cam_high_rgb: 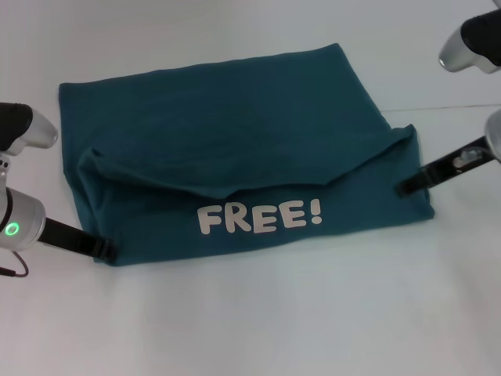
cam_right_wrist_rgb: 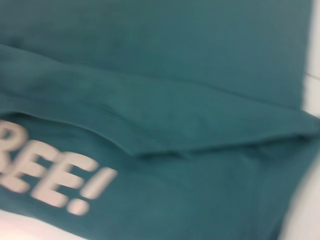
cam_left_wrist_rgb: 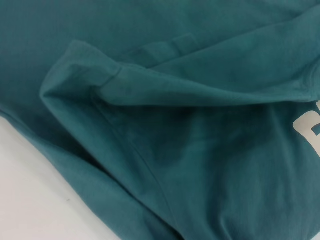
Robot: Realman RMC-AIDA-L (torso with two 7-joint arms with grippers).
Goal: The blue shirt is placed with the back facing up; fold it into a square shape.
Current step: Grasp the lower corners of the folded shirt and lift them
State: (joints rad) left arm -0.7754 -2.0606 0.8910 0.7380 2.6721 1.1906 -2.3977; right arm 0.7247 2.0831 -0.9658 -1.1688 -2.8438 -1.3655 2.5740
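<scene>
The blue shirt (cam_high_rgb: pixel 235 157) lies partly folded in the middle of the white desk (cam_high_rgb: pixel 250 321), its near band turned over so that white "FREE!" lettering (cam_high_rgb: pixel 258 217) faces up, and behind that a slack, uneven folded edge sags across the plain teal cloth that stretches to the far side. At the near left corner the left gripper (cam_high_rgb: pixel 106 249) sits at the hem, and at the right edge, a little farther back, the right gripper (cam_high_rgb: pixel 403 188) hovers above the cloth. Whether either gripper is open, or the left one pinching cloth, I cannot tell.
</scene>
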